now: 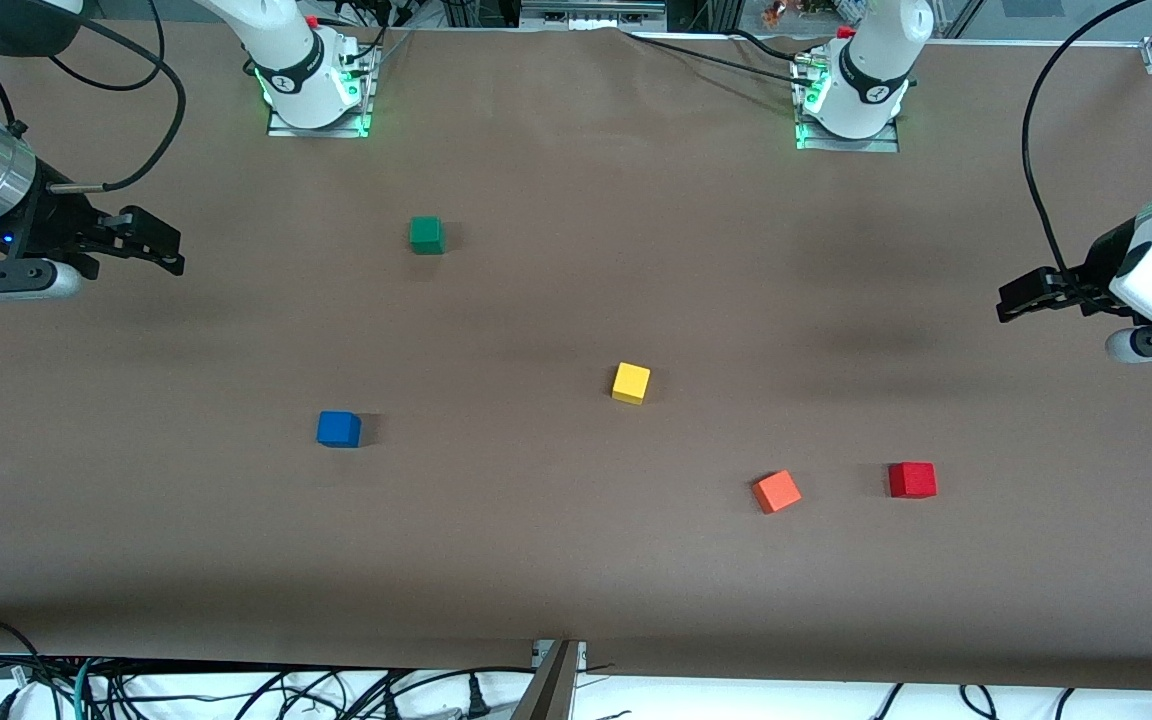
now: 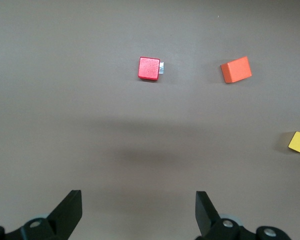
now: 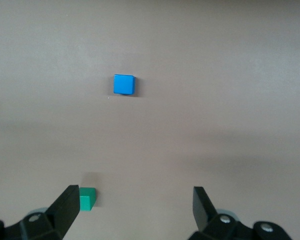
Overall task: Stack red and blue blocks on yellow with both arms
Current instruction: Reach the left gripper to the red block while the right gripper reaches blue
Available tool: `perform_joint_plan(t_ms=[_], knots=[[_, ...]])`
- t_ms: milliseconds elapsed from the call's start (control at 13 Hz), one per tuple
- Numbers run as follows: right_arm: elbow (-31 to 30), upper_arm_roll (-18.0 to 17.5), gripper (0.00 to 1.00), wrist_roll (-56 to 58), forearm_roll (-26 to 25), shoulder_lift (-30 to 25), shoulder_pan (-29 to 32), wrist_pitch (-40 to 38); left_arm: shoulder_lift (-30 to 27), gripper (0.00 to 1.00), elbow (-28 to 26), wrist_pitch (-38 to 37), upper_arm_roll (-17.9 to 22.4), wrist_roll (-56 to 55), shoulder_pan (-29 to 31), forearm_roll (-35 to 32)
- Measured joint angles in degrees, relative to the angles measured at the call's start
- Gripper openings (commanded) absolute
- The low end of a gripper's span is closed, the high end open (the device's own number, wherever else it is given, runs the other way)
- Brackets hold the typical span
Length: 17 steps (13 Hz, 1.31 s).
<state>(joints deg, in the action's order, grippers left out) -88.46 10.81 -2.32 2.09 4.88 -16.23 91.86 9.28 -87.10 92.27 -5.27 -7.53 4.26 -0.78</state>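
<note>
Nothing is stacked yet; all cubes lie apart on the brown tabletop (image 1: 556,560). The yellow cube (image 1: 631,383) sits about in the middle of the tabletop. The red block (image 1: 912,480) lies toward the left arm's end, closer to the front-camera edge, with the orange cube (image 1: 777,491) just beside it on the side toward the yellow one. The blue block (image 1: 339,429) lies toward the right arm's end, also closer to the front-camera edge than the yellow cube, and the green cube (image 1: 426,235) is nearer to the robots' bases. The left end effector (image 1: 1021,297) hangs over the tabletop edge at its own arm's end, so the red block is the natural one for it. The right end effector (image 1: 161,245) hangs over the other end edge, and the blue block is its closer target. Both end effectors have the fingers spread wide and hold nothing, touching nothing. In each wrist view the target cube is well ahead of the open fingers, so I judge each arm must first reach out and go down over its block.
</note>
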Motion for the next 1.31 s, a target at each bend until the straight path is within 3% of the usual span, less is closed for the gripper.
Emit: perform_joint_plan(t_ms=[615, 1308], knots=[[0.0, 0.0, 0.99, 0.0, 0.0, 0.1, 0.0, 0.0, 4.2, 1.00, 3.3, 0.6, 0.4, 0.0, 2.2, 0.0], [0.1, 0.0, 0.99, 0.0, 0.0, 0.2, 0.1, 0.0, 23.7, 1.00, 3.9, 18.3, 0.0, 0.1, 2.5, 0.0]])
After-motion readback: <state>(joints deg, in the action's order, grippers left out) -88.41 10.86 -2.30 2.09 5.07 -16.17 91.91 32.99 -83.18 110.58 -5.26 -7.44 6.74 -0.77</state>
